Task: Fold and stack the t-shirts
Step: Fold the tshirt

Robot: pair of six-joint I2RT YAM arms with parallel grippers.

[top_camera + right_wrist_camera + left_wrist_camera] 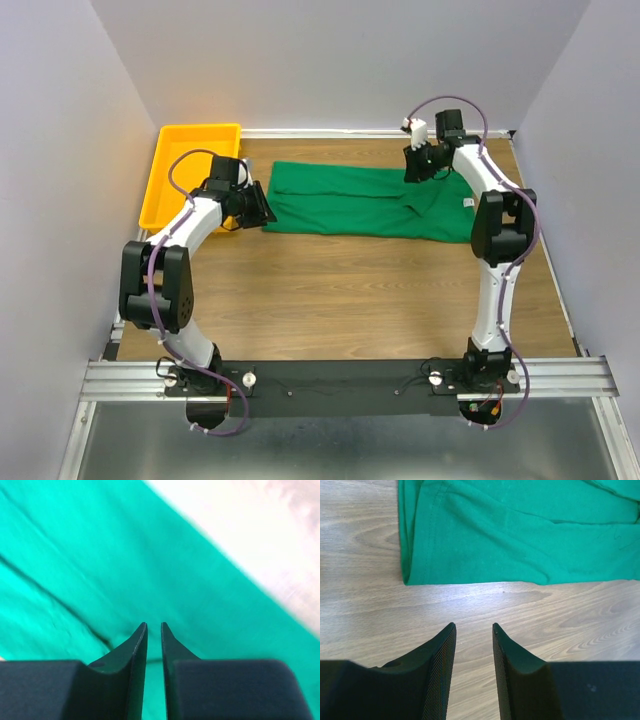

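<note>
A dark-green t-shirt (370,200) lies folded into a long strip across the far part of the wooden table, with a small white label (467,203) near its right end. My left gripper (256,206) hovers at the strip's left end, just off the fabric edge (520,535). In the left wrist view it (474,625) is open over bare wood with nothing between its fingers. My right gripper (416,168) hangs above the strip's far right part. Its jaws (154,623) stand a narrow gap apart over the green cloth (125,555), with nothing pinched between them.
A yellow plastic tray (163,170) sits at the far left, right behind my left wrist. White walls close in the table on the left, back and right. Bare wood (340,290) stretches between the shirt and the arm bases.
</note>
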